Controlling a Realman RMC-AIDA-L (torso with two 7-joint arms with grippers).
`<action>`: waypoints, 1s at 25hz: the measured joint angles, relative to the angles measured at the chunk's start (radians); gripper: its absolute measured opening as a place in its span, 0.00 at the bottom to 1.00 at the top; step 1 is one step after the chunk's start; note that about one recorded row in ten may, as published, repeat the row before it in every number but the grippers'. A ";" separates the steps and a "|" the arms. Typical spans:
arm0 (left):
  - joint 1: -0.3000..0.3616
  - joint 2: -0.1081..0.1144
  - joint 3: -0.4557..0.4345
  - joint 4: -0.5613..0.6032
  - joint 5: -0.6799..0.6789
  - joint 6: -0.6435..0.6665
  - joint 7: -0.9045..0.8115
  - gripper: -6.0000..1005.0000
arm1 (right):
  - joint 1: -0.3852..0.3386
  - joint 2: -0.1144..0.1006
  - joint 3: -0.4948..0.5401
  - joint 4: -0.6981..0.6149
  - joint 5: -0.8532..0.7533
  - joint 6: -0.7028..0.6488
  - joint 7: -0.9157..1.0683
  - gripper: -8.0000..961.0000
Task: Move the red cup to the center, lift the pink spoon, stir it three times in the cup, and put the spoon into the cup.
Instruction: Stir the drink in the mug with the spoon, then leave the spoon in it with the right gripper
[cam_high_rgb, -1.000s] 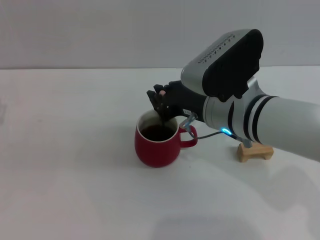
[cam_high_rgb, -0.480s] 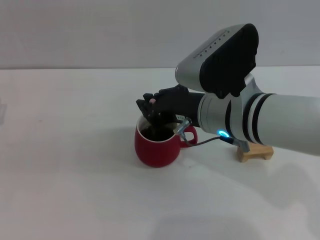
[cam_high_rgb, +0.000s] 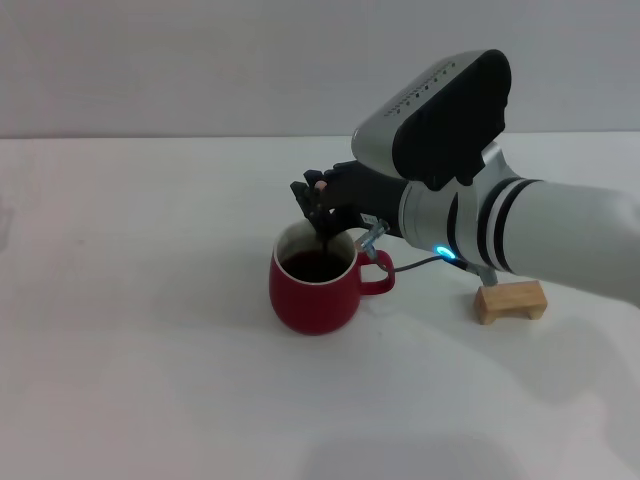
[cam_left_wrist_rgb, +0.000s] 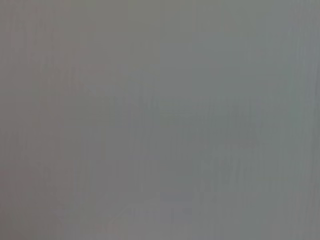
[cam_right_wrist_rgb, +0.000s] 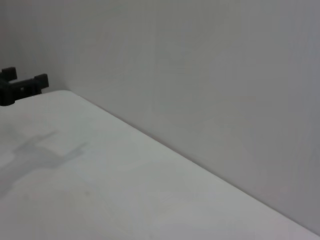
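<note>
The red cup (cam_high_rgb: 314, 292) stands on the white table near the middle in the head view, its handle pointing to the right, with dark liquid inside. My right gripper (cam_high_rgb: 321, 207) hovers just above the cup's far rim and is shut on the pink spoon (cam_high_rgb: 328, 238). The spoon hangs down into the cup; its pink handle end shows at the top of the fingers, and its bowl is hidden in the liquid. The left gripper is out of view; the left wrist view shows only plain grey.
A small wooden block (cam_high_rgb: 510, 301) lies on the table (cam_high_rgb: 130, 350) right of the cup, under my right forearm. The right wrist view shows bare tabletop, a wall and a small black part (cam_right_wrist_rgb: 22, 87) at the picture's edge.
My right gripper with the spoon swung left and lower over the cup, then back right and slightly up. The cup has stayed in place.
</note>
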 joint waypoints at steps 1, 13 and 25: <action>0.000 0.000 0.000 0.000 0.000 0.000 0.000 0.84 | 0.000 0.000 0.000 0.000 0.000 0.000 0.000 0.15; -0.003 0.000 0.000 -0.007 0.000 -0.004 0.000 0.84 | -0.009 -0.001 0.003 0.132 0.037 0.160 0.002 0.15; -0.010 0.000 0.000 -0.007 0.000 -0.007 0.002 0.84 | -0.003 0.000 0.046 0.066 0.050 0.103 -0.014 0.15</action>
